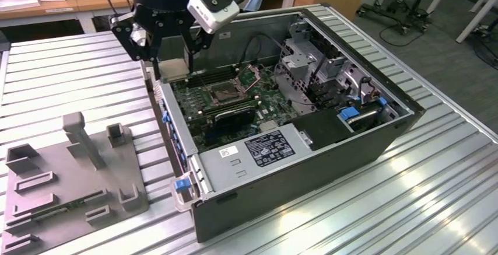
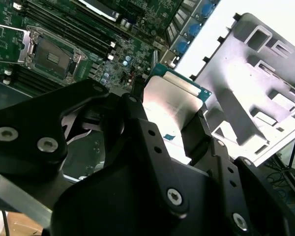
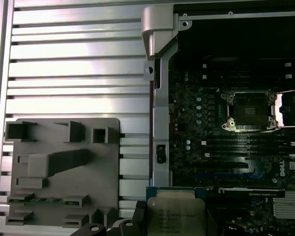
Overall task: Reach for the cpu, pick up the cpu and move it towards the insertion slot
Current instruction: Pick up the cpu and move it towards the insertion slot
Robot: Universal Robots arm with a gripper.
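Fingers (image 2: 196,142) of mine are squeezed tight on the cpu (image 3: 176,216), so my gripper (image 1: 172,62) has it up in the air. In the exterior view I hang over the edge of the open computer case (image 1: 374,144), on that view's left side. The insertion slot (image 1: 220,94) sits on the green board (image 1: 204,115) inside the case, near me but not under the chip. The grey tray (image 1: 46,196) lies on the metal table (image 1: 70,80), well apart from me.
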